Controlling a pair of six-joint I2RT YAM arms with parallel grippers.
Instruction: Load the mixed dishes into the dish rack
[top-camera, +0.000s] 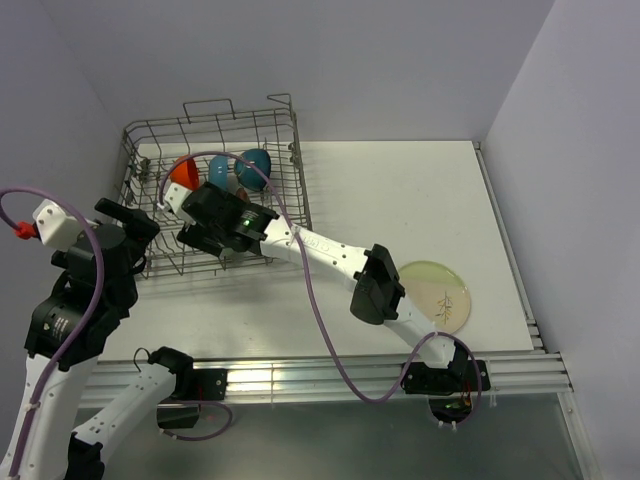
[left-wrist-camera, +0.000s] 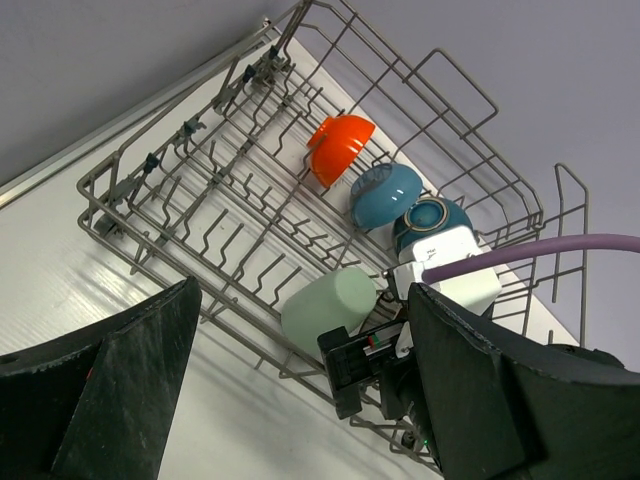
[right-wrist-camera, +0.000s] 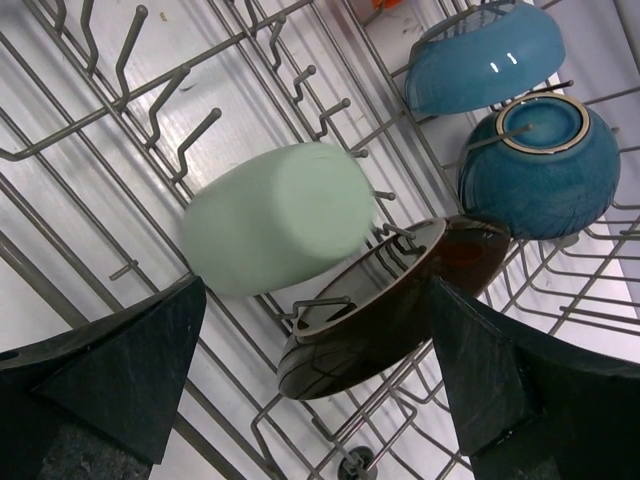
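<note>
The grey wire dish rack stands at the table's back left. In it stand an orange bowl, a small blue bowl and a teal bowl. A pale green cup lies on its side on the tines, blurred. Beside it a dark red bowl leans on edge. My right gripper hangs open over the cup and red bowl, holding nothing. My left gripper is open beside the rack's near left side. The cream plate lies flat at the table's front right.
The right arm stretches diagonally across the table from its base to the rack, its purple cable looping above. Walls close in at the back and right. The table's raised edge rail runs along the right.
</note>
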